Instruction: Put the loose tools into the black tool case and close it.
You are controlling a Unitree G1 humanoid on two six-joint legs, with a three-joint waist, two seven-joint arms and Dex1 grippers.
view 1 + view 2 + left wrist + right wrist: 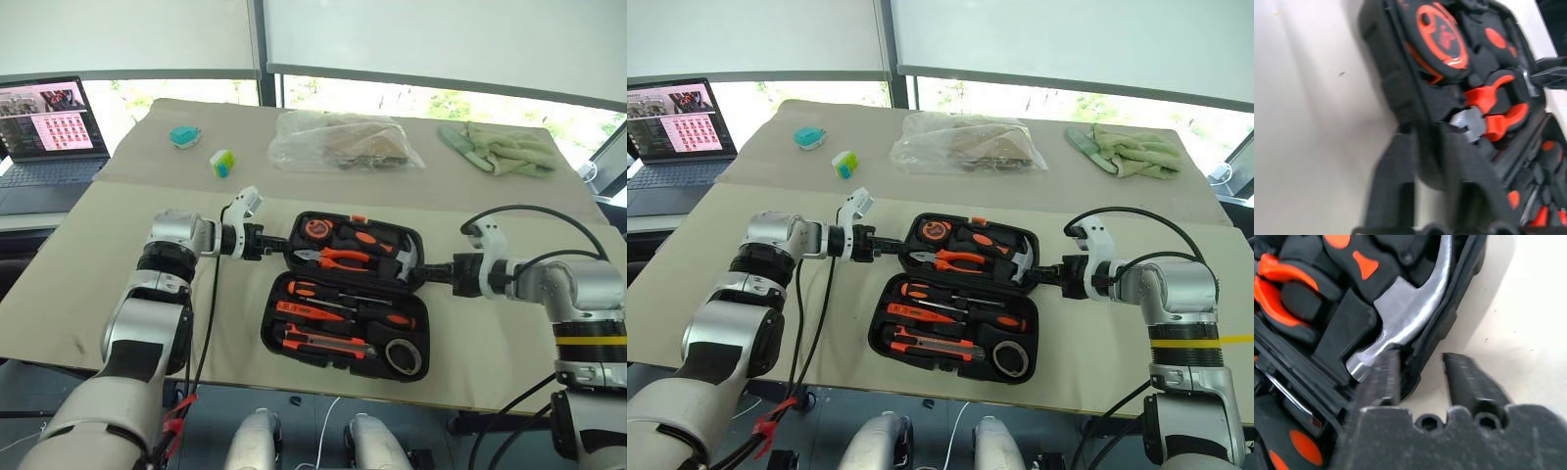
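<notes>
- Left eye view: black plastic clamshell tool case (pixel 345 294) lying open, central on beige tabletop (pixel 78 294), tools seated inside.
- Left gripper (pixel 283 246) clamped narrow on case's far-left rim.
- Right gripper (pixel 1420 377) straddling far-right rim, slightly parted.

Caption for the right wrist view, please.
Right gripper straddles the rim of the open black tool case, beside the hammer.

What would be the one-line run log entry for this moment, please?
stage: closing | black tool case: open, tools inside | left gripper: shut on far half's left rim | right gripper: straddling far half's right rim beside hammer
</notes>
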